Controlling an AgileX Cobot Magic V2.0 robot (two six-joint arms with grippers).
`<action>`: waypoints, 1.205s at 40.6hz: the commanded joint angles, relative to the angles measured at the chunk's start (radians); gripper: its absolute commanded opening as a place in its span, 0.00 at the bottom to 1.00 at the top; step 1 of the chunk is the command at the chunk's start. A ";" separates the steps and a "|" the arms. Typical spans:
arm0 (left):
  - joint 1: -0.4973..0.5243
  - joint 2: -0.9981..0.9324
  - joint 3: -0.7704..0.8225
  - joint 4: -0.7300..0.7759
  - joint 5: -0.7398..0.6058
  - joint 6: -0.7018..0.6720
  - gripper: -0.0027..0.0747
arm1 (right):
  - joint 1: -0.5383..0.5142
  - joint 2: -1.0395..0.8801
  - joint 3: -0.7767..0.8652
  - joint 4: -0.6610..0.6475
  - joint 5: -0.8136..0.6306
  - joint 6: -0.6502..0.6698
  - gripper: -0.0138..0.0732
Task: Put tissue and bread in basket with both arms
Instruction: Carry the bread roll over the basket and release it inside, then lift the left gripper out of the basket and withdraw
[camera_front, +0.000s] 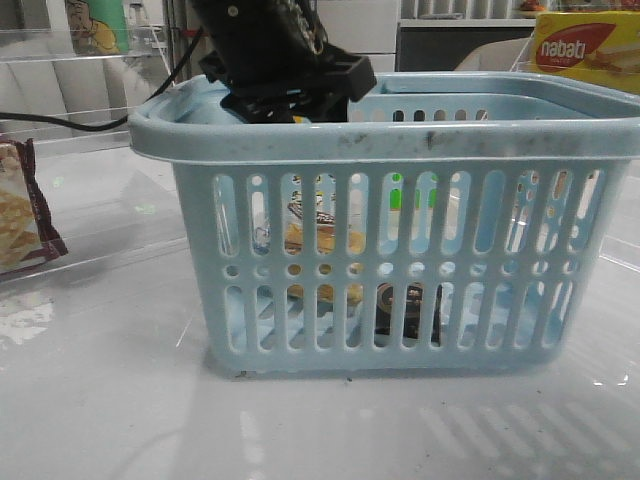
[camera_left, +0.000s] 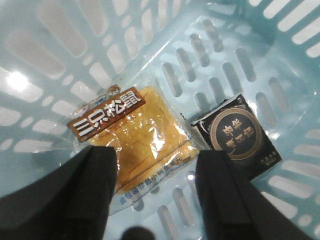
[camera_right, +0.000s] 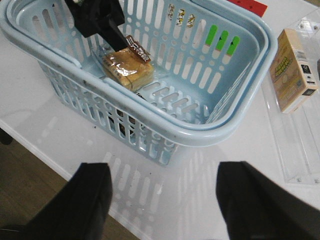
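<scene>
We see the bread (camera_left: 142, 137), golden buns in a clear bag with a dark printed label, lying on the floor of the light-blue basket (camera_front: 400, 140), with the tissue (camera_left: 237, 135), a small dark packet, flat on the same floor just beside it. Neither packet is held. In the left wrist view the bread's label end points away from the left gripper (camera_left: 155, 175), so the bag's long axis runs roughly in line with the fingers, not across them. The jaws stand spread, one finger on either side of the bag's near end, and we cannot tell whether they touch the plastic.

The left gripper reaches down inside the basket, right over the bread, and is by far the nearer arm. The right gripper (camera_right: 162, 195) hangs outside the basket, above bare table beside its long wall, fingers wide apart and holding nothing.

We judge both items delivered. What remains turns on the left gripper rising straight up between the basket walls without dragging the bag.

Beyond the basket stand a yellow-red nabati box (camera_front: 588, 45) and, off its other end, a maroon-edged cracker packet (camera_front: 25, 210).
</scene>
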 joint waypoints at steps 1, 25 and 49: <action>-0.007 -0.102 -0.067 -0.015 0.011 0.007 0.60 | 0.002 0.000 -0.025 -0.007 -0.069 -0.009 0.79; -0.007 -0.661 0.346 -0.022 0.014 0.025 0.60 | 0.002 0.000 -0.025 -0.007 -0.069 -0.009 0.79; -0.007 -1.281 0.850 0.191 0.028 -0.306 0.60 | 0.002 0.000 -0.025 -0.007 -0.037 -0.009 0.79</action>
